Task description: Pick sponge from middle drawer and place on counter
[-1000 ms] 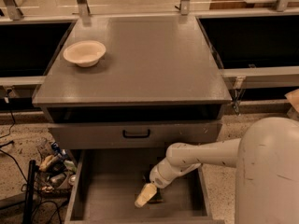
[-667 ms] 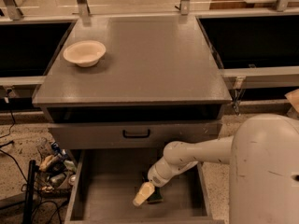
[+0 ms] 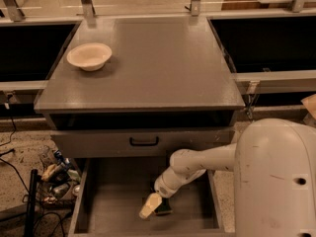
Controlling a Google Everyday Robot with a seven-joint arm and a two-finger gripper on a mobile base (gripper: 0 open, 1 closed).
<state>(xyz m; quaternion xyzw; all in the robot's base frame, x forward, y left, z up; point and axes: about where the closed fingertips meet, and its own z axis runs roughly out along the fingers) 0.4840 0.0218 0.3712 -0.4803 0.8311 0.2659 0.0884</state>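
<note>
The middle drawer (image 3: 111, 209) stands pulled open at the bottom of the camera view, below a closed drawer front with a black handle (image 3: 144, 141). My gripper (image 3: 151, 205) reaches down into it, low over the drawer floor right of centre. The sponge (image 3: 164, 208) shows as a small dark block with a yellowish edge on the drawer floor, right against the gripper's cream tip and partly hidden by it. The grey counter (image 3: 158, 58) lies above, with my white arm (image 3: 197, 164) coming in from the right.
A cream bowl (image 3: 89, 56) sits on the counter's back left. Cables and clutter (image 3: 54, 179) lie on the floor left of the drawer. Dark recesses flank the cabinet, and a metal rail runs behind it. My white body (image 3: 276, 181) fills the lower right.
My arm has shifted slightly to the left. The gripper stays at almost the same spot over the sponge in the drawer.
</note>
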